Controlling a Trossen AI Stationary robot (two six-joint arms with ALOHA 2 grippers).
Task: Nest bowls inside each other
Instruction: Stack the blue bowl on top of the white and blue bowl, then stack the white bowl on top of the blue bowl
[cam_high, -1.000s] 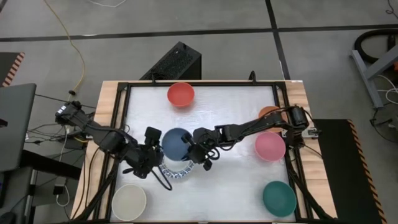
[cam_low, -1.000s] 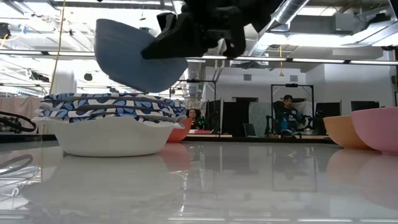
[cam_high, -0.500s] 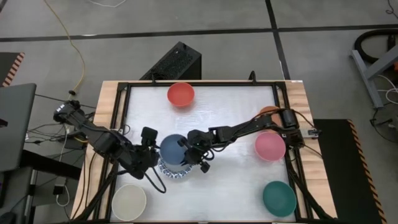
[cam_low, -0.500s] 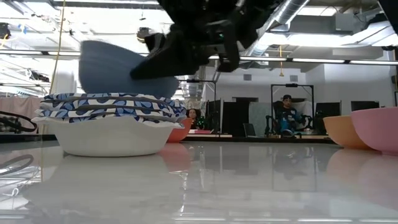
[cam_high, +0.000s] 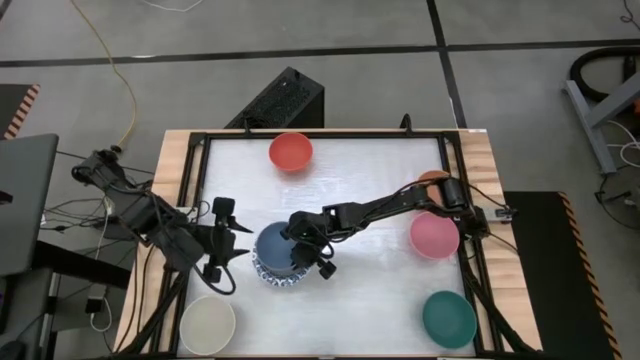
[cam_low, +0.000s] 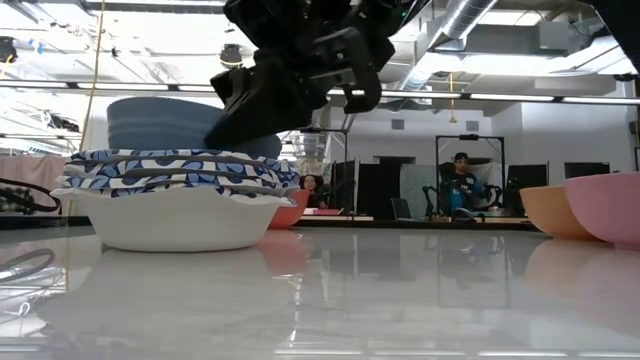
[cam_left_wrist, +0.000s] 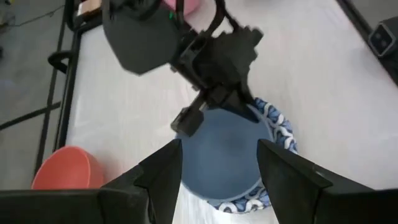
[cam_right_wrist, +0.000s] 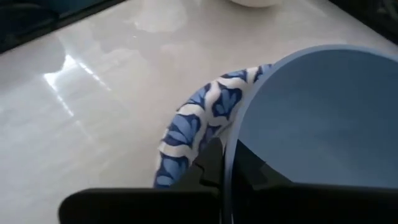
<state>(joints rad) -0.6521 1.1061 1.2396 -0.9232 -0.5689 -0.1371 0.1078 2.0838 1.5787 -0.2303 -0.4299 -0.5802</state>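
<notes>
Now that the dark blue bowl (cam_high: 276, 247) has dropped from its tilted hover to sit level in the blue-patterned stack (cam_low: 175, 170), the right end effector (cam_high: 303, 252) stays pinched narrow on its rim, release seemingly beginning. Left end effector (cam_high: 232, 252), wide and empty, has backed off. Beyond on the table (cam_high: 370, 300): pink bowl (cam_high: 434, 236), red bowl (cam_high: 290, 151), unnested.

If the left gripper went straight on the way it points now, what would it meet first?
Probably the dark blue bowl sitting in the stack of patterned bowls: it lies straight ahead between the left gripper's open fingers. The right gripper at the bowl's far rim comes after.
</notes>
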